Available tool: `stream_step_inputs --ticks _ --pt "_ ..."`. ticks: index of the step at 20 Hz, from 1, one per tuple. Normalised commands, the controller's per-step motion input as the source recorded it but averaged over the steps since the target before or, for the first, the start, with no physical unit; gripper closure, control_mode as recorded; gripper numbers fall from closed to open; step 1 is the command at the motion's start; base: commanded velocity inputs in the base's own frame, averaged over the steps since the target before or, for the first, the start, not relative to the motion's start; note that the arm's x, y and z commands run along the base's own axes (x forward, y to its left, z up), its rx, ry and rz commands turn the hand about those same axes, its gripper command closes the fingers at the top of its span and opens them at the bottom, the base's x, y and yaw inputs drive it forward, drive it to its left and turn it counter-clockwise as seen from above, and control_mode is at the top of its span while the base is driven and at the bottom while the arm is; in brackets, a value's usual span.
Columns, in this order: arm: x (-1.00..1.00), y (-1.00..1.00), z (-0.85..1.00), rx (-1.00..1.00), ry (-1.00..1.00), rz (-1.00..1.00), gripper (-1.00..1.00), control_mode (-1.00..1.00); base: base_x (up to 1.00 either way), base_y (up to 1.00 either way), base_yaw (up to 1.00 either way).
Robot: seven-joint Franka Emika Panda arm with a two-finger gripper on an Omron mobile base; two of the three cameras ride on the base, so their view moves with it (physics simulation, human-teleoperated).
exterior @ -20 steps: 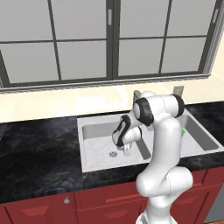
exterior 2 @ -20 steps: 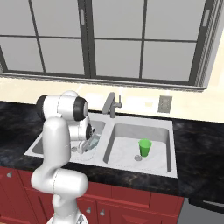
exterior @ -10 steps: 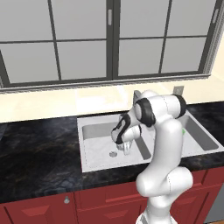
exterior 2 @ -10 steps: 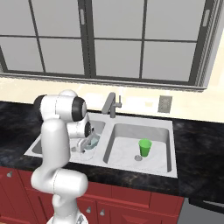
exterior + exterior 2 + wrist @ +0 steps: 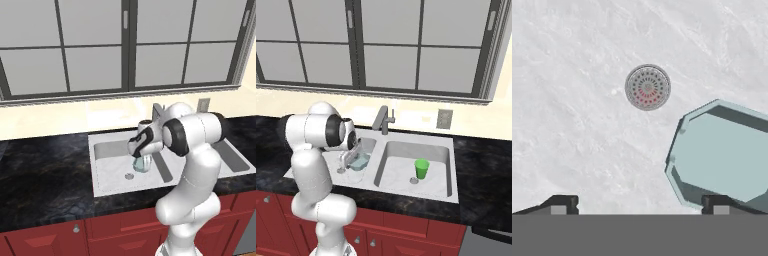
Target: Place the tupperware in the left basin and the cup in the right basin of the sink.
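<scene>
The tupperware, pale blue and translucent, rests on the floor of the left basin, beside the round drain. My gripper hovers just above it, open, fingers wide apart with nothing between them; the container lies off toward one fingertip. From the base, the gripper hangs over the tupperware inside the left basin. The green cup stands upright in the right basin of the sink. The gripper sits low over the tupperware.
A grey boxy faucet rises behind the divider. Black marbled counter surrounds the sink, with red cabinets below. Windows run along the back wall, and a wall outlet sits to the right.
The hand has lifted slightly inside the left basin while the tupperware stays down on the basin floor. The cup has not moved.
</scene>
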Motion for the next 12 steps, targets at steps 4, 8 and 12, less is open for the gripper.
stream_step_inputs --ticks 4,8,12 --pt "-0.37 0.0 0.71 0.0 -0.01 0.0 -1.0 -1.0 0.0 0.0 0.0" --pt "-0.5 -0.08 0.64 0.0 0.0 -0.01 -1.0 -1.0 0.0 0.0 0.0" --pt "-0.54 -0.16 0.48 0.0 0.0 0.0 -1.0 -1.0 0.0 0.0 0.0"
